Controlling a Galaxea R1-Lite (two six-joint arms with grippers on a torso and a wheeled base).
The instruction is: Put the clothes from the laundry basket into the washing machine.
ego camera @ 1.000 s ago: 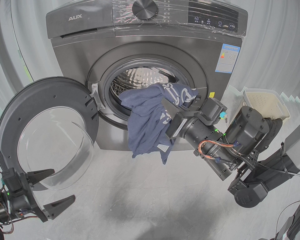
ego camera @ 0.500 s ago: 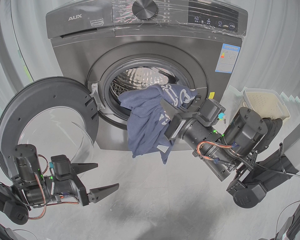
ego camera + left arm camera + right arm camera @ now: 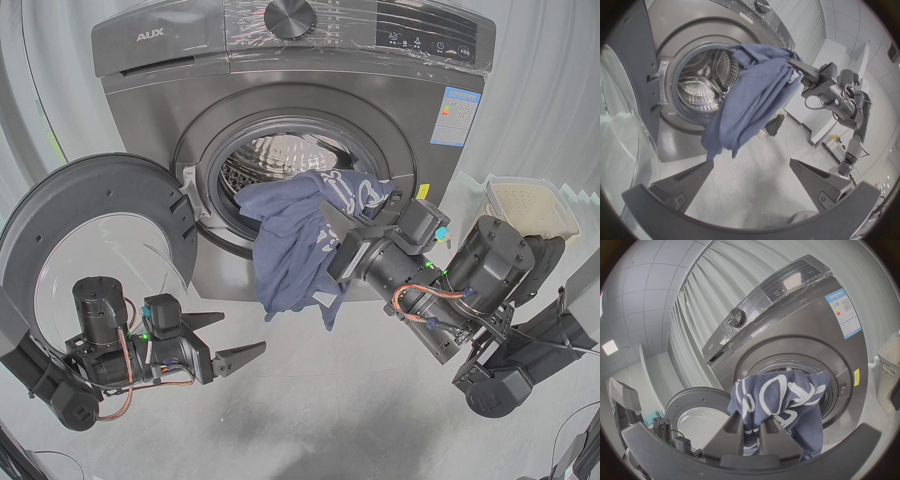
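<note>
- The navy shirt [image 3: 294, 244] hung in the air in front of the washing machine's [image 3: 156, 106] round opening. No end reached over the rim into the steel drum [image 3: 281, 153], and most of the cloth drooped down the machine's front, its hem well above the floor [image 3: 312, 400].
- The right claw [image 3: 753, 421] was pinched shut on a printed fold of the shirt, holding it up at the right side of the opening.
- The left claw [image 3: 242, 330] hovered low, in front of the swung-open door [image 3: 94, 200], its fingers spread wide with nothing between them, pointed toward the hanging hem but apart from it.
- The laundry basket [image 3: 531, 206] stood on the floor to the right of the machine; the part of its inside that showed held nothing.
- What looked like a dark garment [image 3: 775, 125] sat low beside the machine, near the basket; I could not tell more.
- Judged from this, the shirt was not yet delivered: the dangling bulk needed pushing into the drum, then release, and possibly one more piece remained.
</note>
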